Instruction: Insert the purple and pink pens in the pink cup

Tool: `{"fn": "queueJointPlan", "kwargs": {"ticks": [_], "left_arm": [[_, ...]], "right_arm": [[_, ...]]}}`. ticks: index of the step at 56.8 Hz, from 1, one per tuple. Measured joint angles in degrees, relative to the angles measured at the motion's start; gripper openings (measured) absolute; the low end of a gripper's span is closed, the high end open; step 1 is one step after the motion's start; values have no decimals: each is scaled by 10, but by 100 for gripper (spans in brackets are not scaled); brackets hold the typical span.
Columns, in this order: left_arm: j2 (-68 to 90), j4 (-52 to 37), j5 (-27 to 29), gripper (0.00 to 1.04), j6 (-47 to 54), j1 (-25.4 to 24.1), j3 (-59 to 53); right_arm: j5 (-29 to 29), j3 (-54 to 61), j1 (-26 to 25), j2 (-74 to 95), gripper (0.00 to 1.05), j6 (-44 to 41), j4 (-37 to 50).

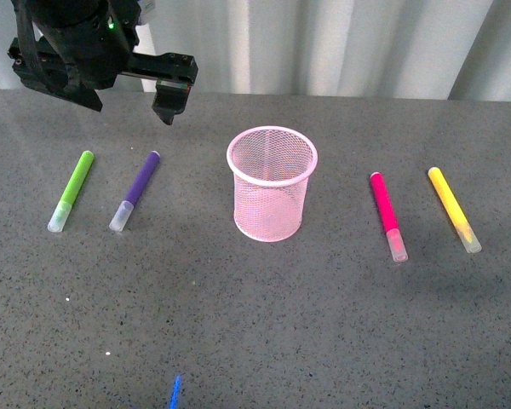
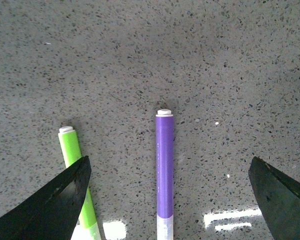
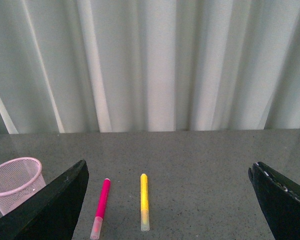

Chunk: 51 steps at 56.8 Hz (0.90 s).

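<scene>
A light pink wire-mesh cylindrical cup (image 1: 271,200) stands upright near the middle of the grey speckled stone bench (image 1: 255,324); the short purple marker pen with a translucent clear cap (image 1: 139,189) lies flat on the bench to the cup's left, apart from it, cap end toward the robot; a lime-green marker pen (image 1: 73,189) lies further left, roughly parallel to the purple one and near it without touching; the magenta-pink marker pen with a clear cap (image 1: 387,213) lies flat to the cup's right, well apart from the cup, cap also toward the robot; a yellow marker pen (image 1: 453,207) lies beyond it, further right; both task pens are outside the cup

The black left tool (image 1: 169,100) hangs above the bench over the far end of the purple pen, not touching it; in the left wrist view its two dark fingers (image 2: 55,200) are spread wide and hold nothing, with the purple pen lying between them below and the green pen partly hidden behind one finger

The right tool (image 3: 167,170) shows only in its own wrist view, its fingers (image 3: 50,207) likewise set wide apart and gripping nothing, raised above the bench; the pink and yellow pens lie between them, the cup beside one finger, and a pale pleated curtain (image 3: 150,65) hangs behind the bench
</scene>
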State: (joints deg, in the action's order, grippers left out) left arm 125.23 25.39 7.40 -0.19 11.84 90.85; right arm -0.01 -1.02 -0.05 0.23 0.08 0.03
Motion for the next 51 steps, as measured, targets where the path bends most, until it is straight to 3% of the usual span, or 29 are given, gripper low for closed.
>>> {"fn": "queueJointPlan", "kwargs": {"ticks": [43, 51], "left_arm": [[92, -48, -6, 98, 4, 3, -9], [107, -53, -14, 71, 3, 5, 6]], "right_arm": [[0, 0, 0, 0, 98, 0, 0], [0, 0, 0, 0, 98, 0, 0]]}}
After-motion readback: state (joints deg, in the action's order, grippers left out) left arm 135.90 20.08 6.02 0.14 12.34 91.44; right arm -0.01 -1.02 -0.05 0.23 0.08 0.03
